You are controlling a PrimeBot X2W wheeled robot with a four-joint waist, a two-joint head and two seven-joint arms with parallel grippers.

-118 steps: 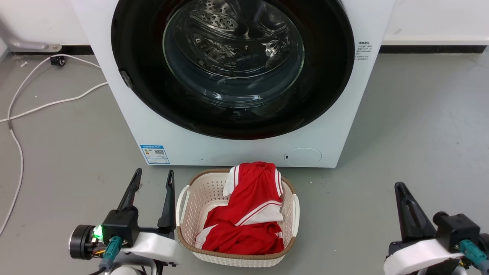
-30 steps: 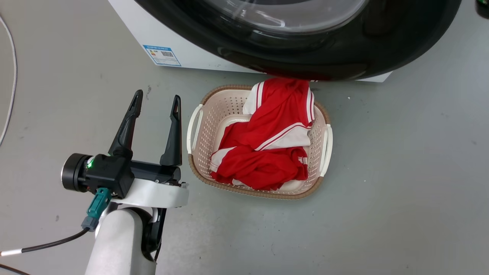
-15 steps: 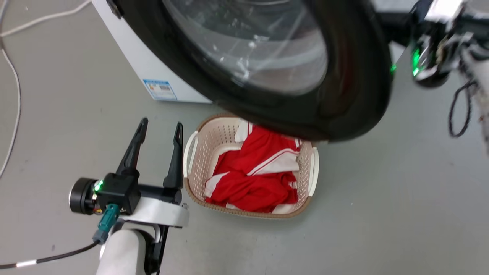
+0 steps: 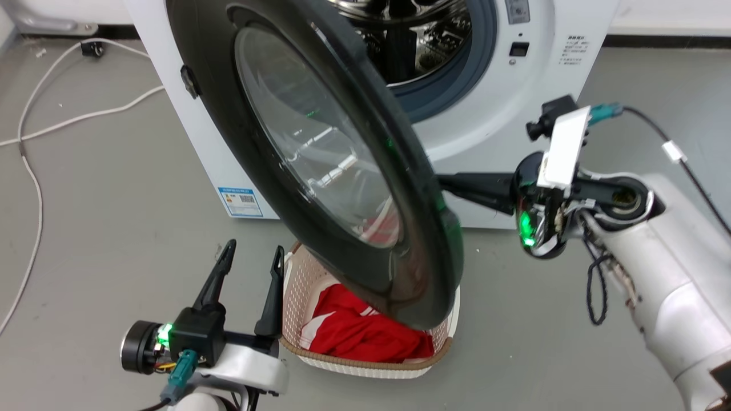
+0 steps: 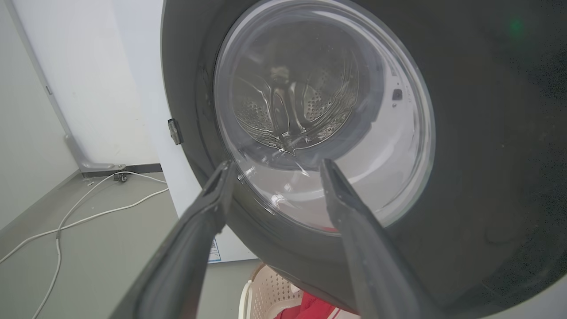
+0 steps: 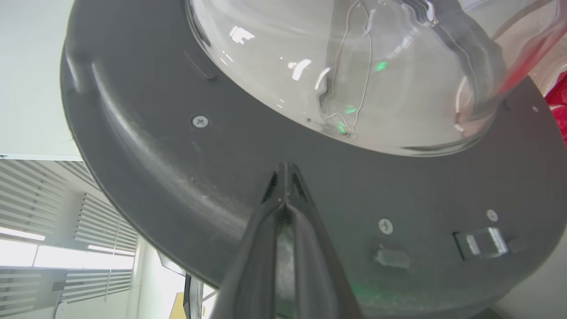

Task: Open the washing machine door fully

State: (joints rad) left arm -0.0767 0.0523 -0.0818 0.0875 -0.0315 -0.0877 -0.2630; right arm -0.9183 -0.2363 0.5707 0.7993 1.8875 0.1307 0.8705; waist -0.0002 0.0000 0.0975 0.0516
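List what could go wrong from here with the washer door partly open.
1. The right pincer is shut and only presses its tips on the washing machine door's smooth inner face, so it may slip off.
2. The open left pincer stands by the door's outer face, likely in its swing path.
3. The door's lower edge hangs over the basket and might catch it.

I see a grey floor (image 4: 571,319) carrying the white washing machine (image 4: 491,142) at the far side. A pale laundry basket (image 4: 365,366) of red clothes (image 4: 365,338) stands just nearer, and white cables (image 4: 68,121) trail far left.
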